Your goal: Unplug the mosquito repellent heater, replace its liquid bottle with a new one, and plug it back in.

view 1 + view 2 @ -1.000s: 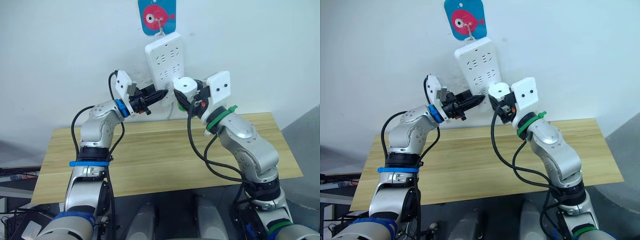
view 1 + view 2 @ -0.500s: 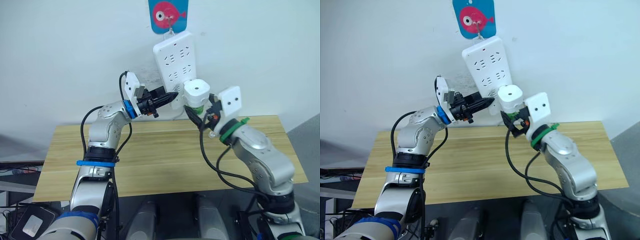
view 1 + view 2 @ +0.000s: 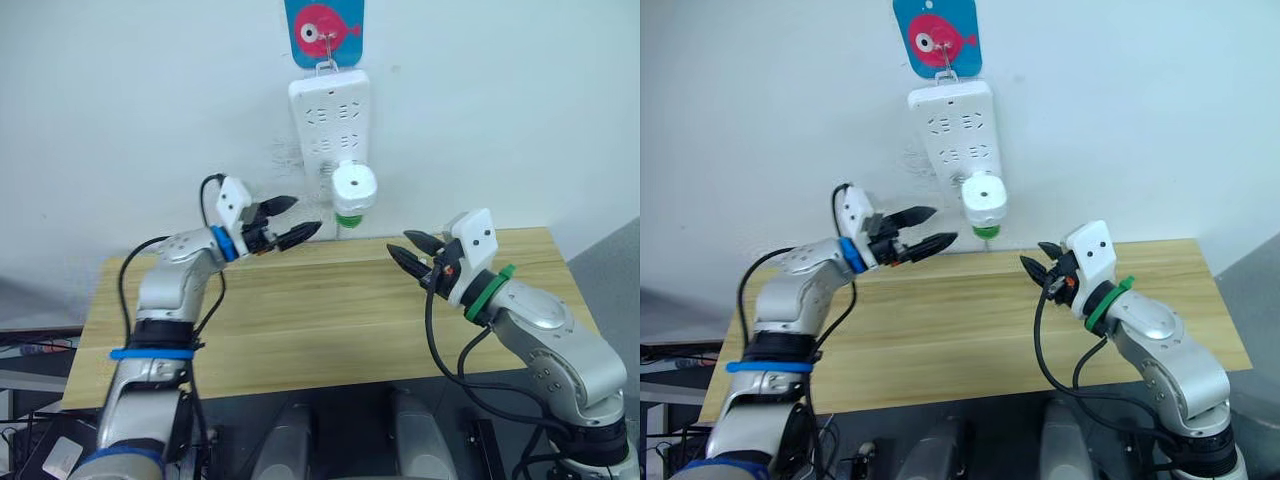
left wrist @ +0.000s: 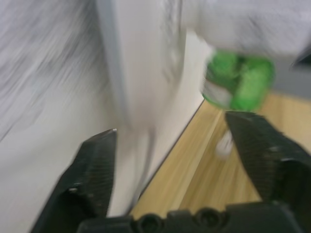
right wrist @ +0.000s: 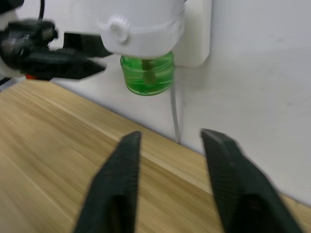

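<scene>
The white mosquito repellent heater (image 3: 355,186) sits plugged into the bottom of the white socket strip (image 3: 322,110) on the wall. Its green liquid bottle (image 3: 349,217) hangs under it, also seen as the bottle (image 5: 147,75) and the bottle (image 4: 238,82) in the wrist views. My left gripper (image 3: 300,216) hovers to the heater's left, open and empty, fingers (image 4: 97,165) wide apart. To the heater's lower right, above the table, my right gripper (image 3: 403,246) is open with nothing between its fingers (image 5: 121,179).
A light wooden table (image 3: 330,310) runs below both arms against the white wall. A blue card with a pink fish (image 3: 325,30) hangs above the strip. A thin white cable (image 5: 175,114) drops from the strip to the table.
Both grippers have drawn back from the heater, the left to the left, the right down toward the table. The left has opened wide. The heater stays in the strip. The camera shifted.
</scene>
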Tool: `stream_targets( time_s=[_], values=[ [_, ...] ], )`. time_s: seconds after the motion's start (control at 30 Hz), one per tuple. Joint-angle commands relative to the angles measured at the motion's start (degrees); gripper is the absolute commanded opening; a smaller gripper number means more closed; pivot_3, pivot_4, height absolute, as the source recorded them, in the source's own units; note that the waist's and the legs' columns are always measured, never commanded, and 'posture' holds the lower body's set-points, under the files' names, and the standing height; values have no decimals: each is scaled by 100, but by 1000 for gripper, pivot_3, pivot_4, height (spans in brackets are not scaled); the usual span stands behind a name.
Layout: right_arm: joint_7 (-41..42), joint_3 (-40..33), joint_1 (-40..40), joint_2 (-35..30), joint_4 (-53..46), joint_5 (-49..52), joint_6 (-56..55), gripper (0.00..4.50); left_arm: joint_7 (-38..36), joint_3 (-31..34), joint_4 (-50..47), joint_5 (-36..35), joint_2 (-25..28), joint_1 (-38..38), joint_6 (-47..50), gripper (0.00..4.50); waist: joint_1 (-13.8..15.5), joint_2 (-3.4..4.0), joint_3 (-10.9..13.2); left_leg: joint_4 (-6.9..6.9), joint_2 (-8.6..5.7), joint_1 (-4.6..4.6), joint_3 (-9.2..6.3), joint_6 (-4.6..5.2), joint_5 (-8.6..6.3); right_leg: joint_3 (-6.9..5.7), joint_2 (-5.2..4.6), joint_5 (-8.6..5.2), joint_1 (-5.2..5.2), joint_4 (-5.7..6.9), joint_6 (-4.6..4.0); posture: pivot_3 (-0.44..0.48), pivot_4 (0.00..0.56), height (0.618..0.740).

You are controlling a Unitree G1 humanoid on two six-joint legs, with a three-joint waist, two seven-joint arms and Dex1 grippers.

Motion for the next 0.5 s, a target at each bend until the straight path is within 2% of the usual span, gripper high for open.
stream_targets(
  time_s=[0.03,0.07,0.1,0.3,0.5],
  values=[
    [98,172,-92,157,-8,77,-226,483,12,185,-863,-250,208,253,187,4500,45,0,0,1,0,-2,-3,0,0,-2,0,0,1,-1,0,73,247,740],
    [110,238,-125,212,48,57,-272,110,10,201,-1071,-303,264,382,262,4500,72,0,0,1,-2,-2,-7,0,0,-4,-2,0,3,-1,0,73,247,740],
    [144,341,-189,275,141,25,-348,46,-2,221,-1379,-390,332,574,363,4500,85,0,0,2,-2,-2,-6,0,0,-4,-3,0,3,-2,0,86,243,740],
    [170,486,-542,579,417,77,-519,46,49,394,-3118,-1097,714,1480,1149,4500,135,0,0,0,3,0,-5,-2,0,-3,0,0,1,-1,0,110,245,740],
    [93,313,-686,765,267,362,-391,46,387,600,-3855,-1694,1005,1522,1794,4500,195,0,0,2,1,1,-6,-3,1,-1,0,0,5,1,0,122,246,740]
  ],
)
